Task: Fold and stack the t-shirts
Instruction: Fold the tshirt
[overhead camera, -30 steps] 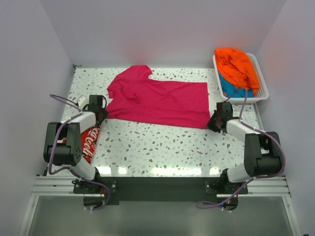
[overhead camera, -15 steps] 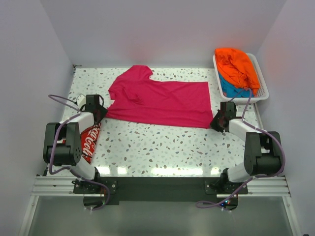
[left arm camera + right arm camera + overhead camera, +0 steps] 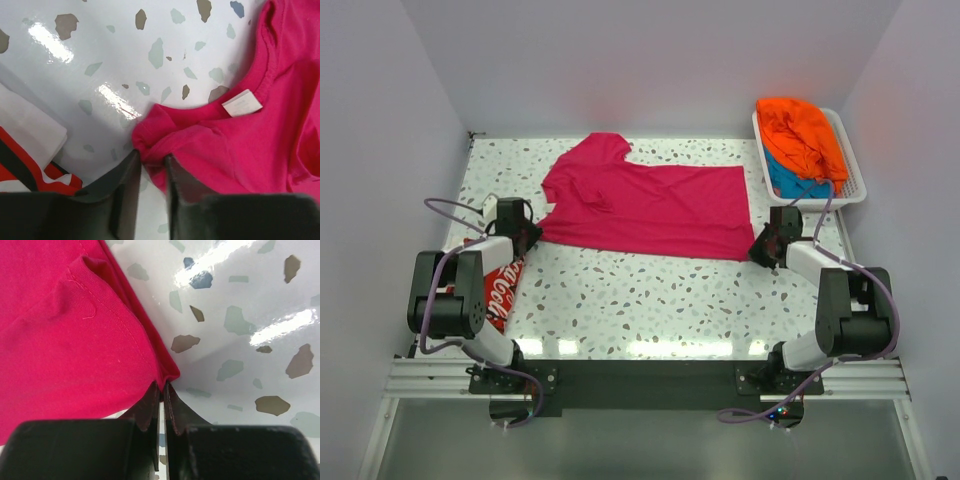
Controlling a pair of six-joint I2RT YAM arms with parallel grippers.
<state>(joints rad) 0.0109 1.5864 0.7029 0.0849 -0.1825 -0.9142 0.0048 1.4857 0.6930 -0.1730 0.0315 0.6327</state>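
Note:
A magenta-pink t-shirt (image 3: 650,205) lies spread flat across the middle of the table. My left gripper (image 3: 520,228) is at its left corner. In the left wrist view the jaws (image 3: 150,157) pinch a bunched fold of the pink cloth (image 3: 240,150) near the collar's white label (image 3: 242,102). My right gripper (image 3: 763,248) is at the shirt's near right corner. Its jaws (image 3: 162,385) are shut on the hem corner of the pink cloth (image 3: 60,330). A red t-shirt with white lettering (image 3: 502,290) lies under the left arm, partly hidden.
A white slatted basket (image 3: 855,170) stands at the back right. It holds an orange t-shirt (image 3: 805,130) on top of a teal-blue one (image 3: 785,180). Walls close in the table on the left, back and right. The red shirt's edge (image 3: 30,170) lies just left of my left fingers.
The left jaws have narrowed onto the shirt's fold and the gripper shifted slightly. The right gripper shut on the hem corner and drew it a little to the right.

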